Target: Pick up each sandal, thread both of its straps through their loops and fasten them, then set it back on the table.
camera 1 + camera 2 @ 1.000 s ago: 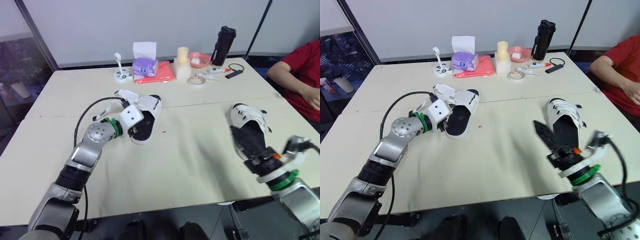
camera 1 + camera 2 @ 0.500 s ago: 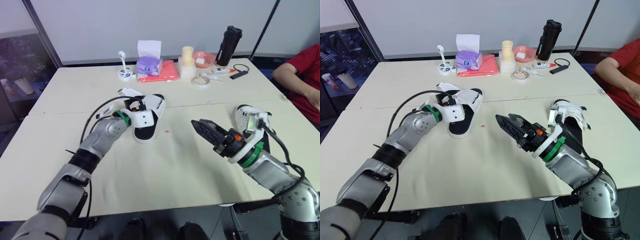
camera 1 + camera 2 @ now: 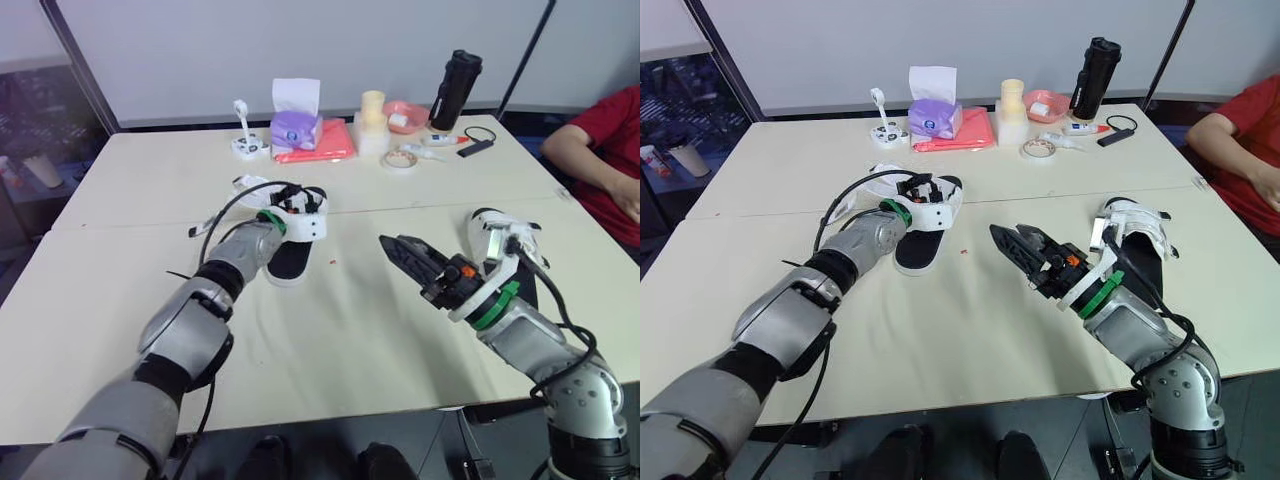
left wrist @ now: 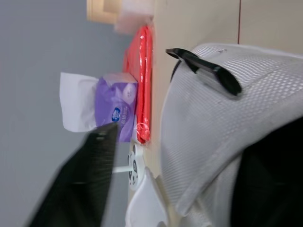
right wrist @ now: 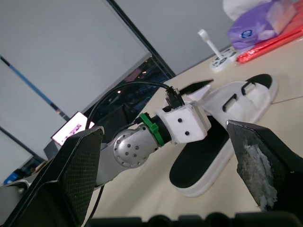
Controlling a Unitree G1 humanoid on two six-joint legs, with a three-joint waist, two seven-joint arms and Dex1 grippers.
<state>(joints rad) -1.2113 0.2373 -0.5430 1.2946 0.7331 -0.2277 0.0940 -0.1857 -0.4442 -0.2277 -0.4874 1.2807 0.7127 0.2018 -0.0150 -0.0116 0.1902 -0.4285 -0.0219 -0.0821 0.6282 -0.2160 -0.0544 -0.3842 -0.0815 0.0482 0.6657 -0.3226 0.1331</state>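
Note:
A white sandal with a black footbed lies left of the table's middle, one loose strap flared out beside it. My left gripper is at its straps, open, one finger lying on the white mesh strap and the other finger off its edge. The second white sandal rests on the table at the right. My right gripper hangs open above the table between the two sandals, holding nothing and pointing towards the left one.
Along the far edge stand a purple tissue box, a red cloth, a cream cup stack, a pink bowl, a tape roll and a black bottle. A person in red sits at the right.
My right arm moved level in mid-air towards the middle. My left gripper slid forward along the left sandal onto its straps. The head camera also shifted.

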